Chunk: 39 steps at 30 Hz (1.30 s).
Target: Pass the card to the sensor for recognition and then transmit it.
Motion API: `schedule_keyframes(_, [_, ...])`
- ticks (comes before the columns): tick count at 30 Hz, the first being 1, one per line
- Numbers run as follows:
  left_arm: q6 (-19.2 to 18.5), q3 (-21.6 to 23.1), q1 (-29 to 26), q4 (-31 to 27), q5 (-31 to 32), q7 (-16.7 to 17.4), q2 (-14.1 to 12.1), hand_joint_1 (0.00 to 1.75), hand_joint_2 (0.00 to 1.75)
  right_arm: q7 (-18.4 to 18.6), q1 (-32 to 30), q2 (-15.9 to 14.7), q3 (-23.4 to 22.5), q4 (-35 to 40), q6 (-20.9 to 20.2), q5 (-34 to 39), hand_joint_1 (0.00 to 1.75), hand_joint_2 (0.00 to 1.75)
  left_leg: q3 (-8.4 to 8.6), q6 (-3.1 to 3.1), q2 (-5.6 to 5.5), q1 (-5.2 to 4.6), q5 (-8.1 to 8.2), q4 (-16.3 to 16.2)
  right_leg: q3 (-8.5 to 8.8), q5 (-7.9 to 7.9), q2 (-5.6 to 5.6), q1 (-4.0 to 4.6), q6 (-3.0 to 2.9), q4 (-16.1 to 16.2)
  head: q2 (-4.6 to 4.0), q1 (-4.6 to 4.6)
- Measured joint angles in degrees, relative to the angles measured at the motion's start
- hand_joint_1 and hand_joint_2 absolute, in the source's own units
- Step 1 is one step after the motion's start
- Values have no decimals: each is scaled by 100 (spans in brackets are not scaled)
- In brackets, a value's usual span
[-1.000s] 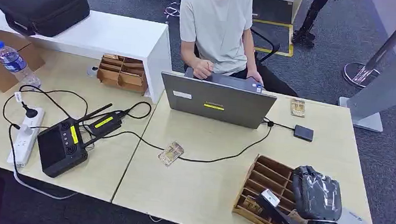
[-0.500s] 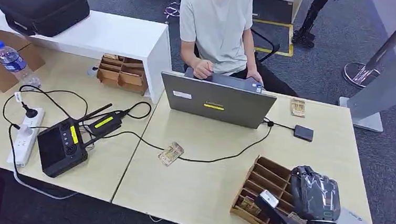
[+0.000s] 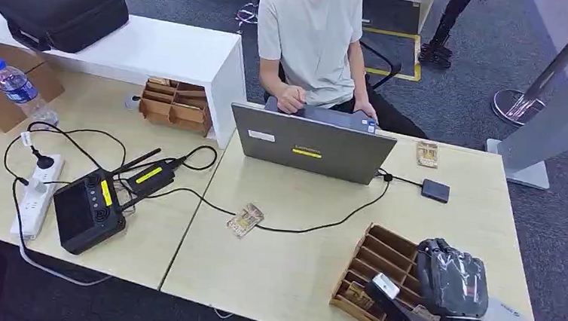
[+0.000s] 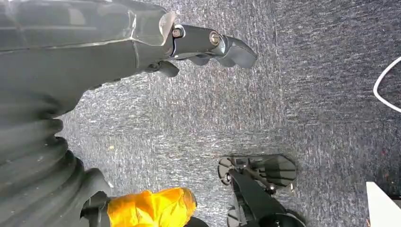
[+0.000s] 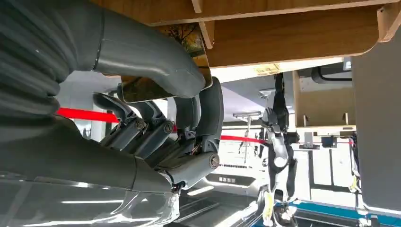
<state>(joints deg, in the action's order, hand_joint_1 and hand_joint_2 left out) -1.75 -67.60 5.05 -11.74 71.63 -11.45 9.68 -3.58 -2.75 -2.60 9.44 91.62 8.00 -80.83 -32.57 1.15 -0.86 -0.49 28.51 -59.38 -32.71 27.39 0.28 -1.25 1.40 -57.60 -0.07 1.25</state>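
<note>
Inspection starts nearest the robot: we find the right hand over the slotted brown wooden card rack at the table's near right corner, thumb and fingers pinching a patterned card at the rack's edge. We see the left hand hanging above grey carpet, fingers curled, holding nothing. Further in, a second patterned card lies flat beside a black cable. Beyond, the small black square sensor sits right of the grey laptop; a person sits behind.
</note>
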Motion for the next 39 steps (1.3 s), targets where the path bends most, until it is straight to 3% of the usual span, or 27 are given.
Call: schedule_keyframes(39, [-63, 0, -1, 0, 57, 138, 0, 0, 175, 13, 751, -85, 11, 343, -280, 88, 175, 175, 0, -1, -1, 0, -1, 0, 0, -1, 0, 0, -1, -1, 0, 0])
